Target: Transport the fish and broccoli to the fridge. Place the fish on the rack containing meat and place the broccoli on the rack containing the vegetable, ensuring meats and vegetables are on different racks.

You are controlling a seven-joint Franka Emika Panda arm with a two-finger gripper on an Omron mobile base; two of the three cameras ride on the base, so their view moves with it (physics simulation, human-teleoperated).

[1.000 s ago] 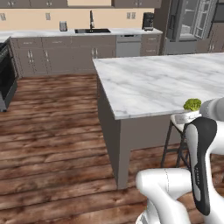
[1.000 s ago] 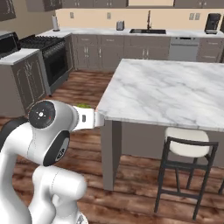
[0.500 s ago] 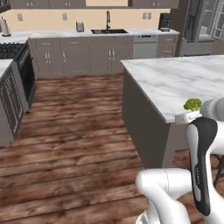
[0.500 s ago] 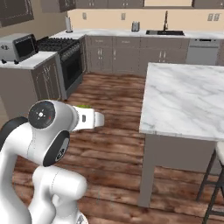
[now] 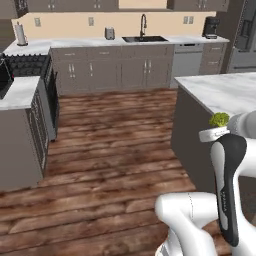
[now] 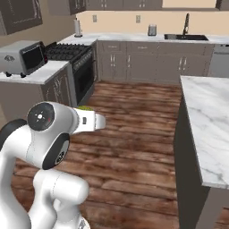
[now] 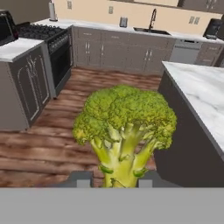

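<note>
The broccoli [image 7: 124,124], a bright-green floret with a pale stalk, stands upright between my fingertips in the hand view. My gripper [image 7: 115,179] is shut on its stalk. In the left base view the broccoli [image 5: 219,119] pokes up above the white hand, just in front of the island's corner. In the right base view a sliver of the broccoli [image 6: 85,108] shows on top of the hand, over the wooden floor. A strip of the grey fridge [image 5: 246,36] stands at the far right, well away. The orange-brown vegetable is out of view.
The marble island [image 5: 225,92] is close on my right, also seen as the island [image 6: 206,120]. A black stove [image 6: 67,53] and a counter with a toaster oven [image 6: 22,56] stand to the left. The sink counter [image 5: 145,39] lines the back wall. Wooden floor [image 5: 115,145] lies between.
The whole scene has slid to the right in both base views, so the base has turned or driven. The stove side has come into view. The broccoli stays in the gripper.
</note>
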